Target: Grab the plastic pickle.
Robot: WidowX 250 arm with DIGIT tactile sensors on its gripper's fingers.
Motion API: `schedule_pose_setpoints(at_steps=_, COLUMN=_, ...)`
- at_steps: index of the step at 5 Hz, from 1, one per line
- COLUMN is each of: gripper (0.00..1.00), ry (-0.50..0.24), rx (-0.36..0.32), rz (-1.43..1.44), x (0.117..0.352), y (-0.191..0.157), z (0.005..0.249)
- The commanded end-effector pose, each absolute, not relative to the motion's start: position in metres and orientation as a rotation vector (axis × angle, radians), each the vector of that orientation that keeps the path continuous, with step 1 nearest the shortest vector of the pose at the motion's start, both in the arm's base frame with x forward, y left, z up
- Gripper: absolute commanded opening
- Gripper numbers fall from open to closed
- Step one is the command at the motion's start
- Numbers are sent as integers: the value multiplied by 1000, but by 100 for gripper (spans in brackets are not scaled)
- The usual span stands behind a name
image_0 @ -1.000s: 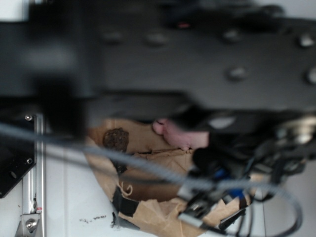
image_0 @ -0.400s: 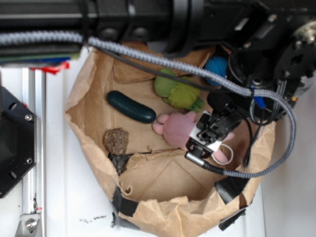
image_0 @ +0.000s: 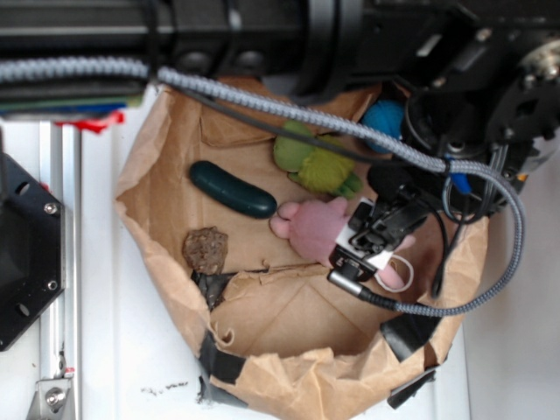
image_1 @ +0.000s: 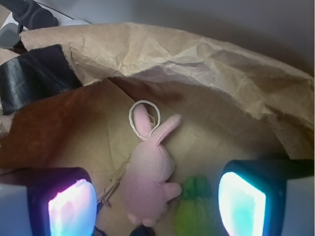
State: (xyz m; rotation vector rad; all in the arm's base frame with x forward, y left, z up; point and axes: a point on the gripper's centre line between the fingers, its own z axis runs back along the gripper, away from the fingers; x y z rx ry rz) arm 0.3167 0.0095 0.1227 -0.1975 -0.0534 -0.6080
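Observation:
The plastic pickle (image_0: 233, 189), glossy dark green and oblong, lies slantwise on the floor of the brown paper bag (image_0: 166, 236), left of centre in the exterior view. My gripper (image_0: 372, 238) hangs to its right, over the pink plush bunny (image_0: 311, 226). In the wrist view the gripper (image_1: 156, 206) is open, its two lit pads (image_1: 71, 206) wide apart. The bunny (image_1: 147, 172) lies between them on the bag floor, untouched. A dark sliver shows at the bottom edge of the wrist view; I cannot tell whether it is the pickle.
A fuzzy green plush (image_0: 319, 166) and a blue knitted ball (image_0: 383, 116) lie at the bag's back. A brown lump (image_0: 206, 249) sits below the pickle. The braided cable (image_0: 289, 109) crosses above the bag. Crumpled bag walls (image_1: 197, 59) rise around. A metal rail (image_0: 59, 262) runs on the left.
One second ago the arm blurred across and hid most of the bag; it has since cleared to the upper right. Nothing has moved in the last 0.4 s.

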Motion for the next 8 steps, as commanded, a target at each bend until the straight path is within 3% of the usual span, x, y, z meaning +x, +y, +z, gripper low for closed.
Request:
schedule_pose_setpoints(at_steps=1, gripper=100, ry=-163, rx=-158, rz=-636, x=250, y=16, z=136)
schedule_pose_setpoints(at_steps=2, gripper=100, ry=-177, rx=-142, rz=-632, x=240, y=21, z=128)
schedule_pose_setpoints(at_steps=3, gripper=100, ry=-153, rx=-98, rz=-584, x=252, y=30, z=113)
schedule_pose_setpoints(at_steps=7, gripper=100, ry=-153, rx=-98, rz=-584, x=252, y=30, z=113)
schedule_pose_setpoints(at_steps=8, gripper=100, ry=-216, rx=-162, rz=-577, x=236, y=32, z=95)
